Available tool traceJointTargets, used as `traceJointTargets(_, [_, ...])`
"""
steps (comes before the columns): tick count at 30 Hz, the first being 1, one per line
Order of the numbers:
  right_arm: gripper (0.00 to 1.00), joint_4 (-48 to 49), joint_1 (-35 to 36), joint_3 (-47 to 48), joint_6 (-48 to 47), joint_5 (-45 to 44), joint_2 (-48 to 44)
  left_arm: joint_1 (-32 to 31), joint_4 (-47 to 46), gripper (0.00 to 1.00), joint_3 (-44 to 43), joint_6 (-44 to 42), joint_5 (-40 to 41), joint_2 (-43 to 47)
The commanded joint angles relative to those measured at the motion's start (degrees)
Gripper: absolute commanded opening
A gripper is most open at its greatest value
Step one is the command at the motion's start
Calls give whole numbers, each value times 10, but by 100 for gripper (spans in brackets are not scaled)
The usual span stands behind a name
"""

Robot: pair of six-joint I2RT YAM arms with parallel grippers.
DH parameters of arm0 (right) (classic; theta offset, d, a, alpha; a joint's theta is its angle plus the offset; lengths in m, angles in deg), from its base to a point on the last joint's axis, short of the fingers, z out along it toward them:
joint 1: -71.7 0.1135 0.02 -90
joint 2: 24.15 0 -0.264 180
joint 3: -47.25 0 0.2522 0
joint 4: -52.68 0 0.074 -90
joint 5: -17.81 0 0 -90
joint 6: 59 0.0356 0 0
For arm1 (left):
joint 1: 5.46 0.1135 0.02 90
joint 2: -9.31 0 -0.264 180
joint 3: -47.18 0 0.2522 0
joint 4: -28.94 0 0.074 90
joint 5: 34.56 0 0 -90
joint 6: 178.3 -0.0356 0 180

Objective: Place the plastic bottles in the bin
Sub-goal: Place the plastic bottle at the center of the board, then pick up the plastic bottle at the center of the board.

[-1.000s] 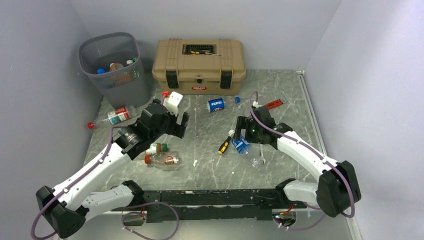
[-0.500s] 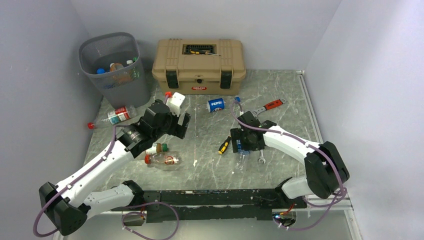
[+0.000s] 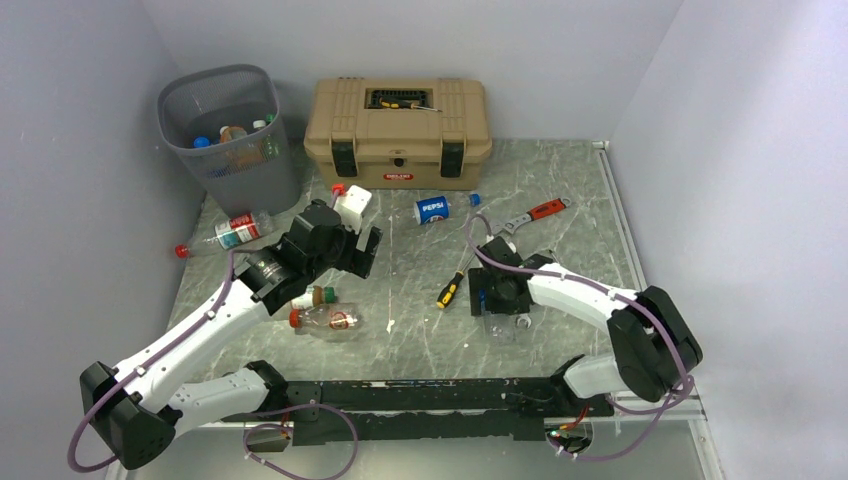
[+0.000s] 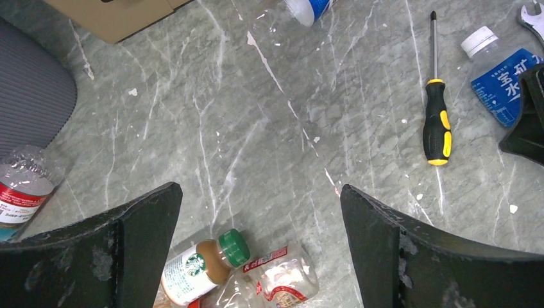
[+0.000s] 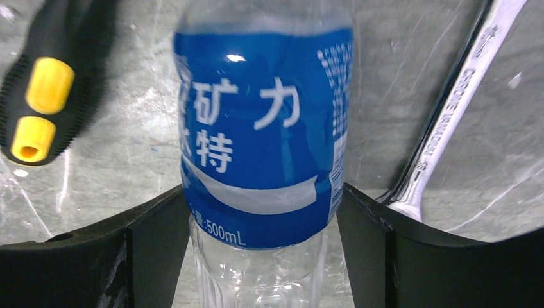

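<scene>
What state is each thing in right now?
bin, upright, several bottles inside.
toolbox, lid shut.
left pincer, open, empty.
blue-label bottle, lying on table.
right pincer, astride that bottle; grip unclear.
Pepsi bottle, lying on table.
screwdriver, lying on table.

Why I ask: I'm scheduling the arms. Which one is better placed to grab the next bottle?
Right. Its fingers flank the blue-labelled bottle, close on both sides. The left fingers stand wide open with mostly bare table between them.
</scene>
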Motion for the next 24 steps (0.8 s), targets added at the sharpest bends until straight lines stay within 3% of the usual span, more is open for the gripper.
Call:
traceJointTargets(1, [81, 44, 10, -21, 53, 2, -16, -3, -10, 99, -7, -5, 9, 2])
traceJointTargets(4, [84, 51, 17, -31, 76, -8, -19, -4, -10, 99, -5, -6, 15, 3])
traceJointTargets(8, [97, 47, 42, -42, 102, -47, -27, -3, -12, 99, -3, -6, 19, 1])
traceJointTargets(15, [92, 76, 44, -70, 101, -41, -41, -3, -13, 99, -3, -5, 28, -4])
traceJointTargets(18, [82, 89, 45, -81, 102, -36, -43, -4, -13, 99, -2, -3, 37, -4])
traceJointTargets(24, [47, 98, 49, -84, 94, -42, -93, -3, -12, 99, -2, 4, 64, -7])
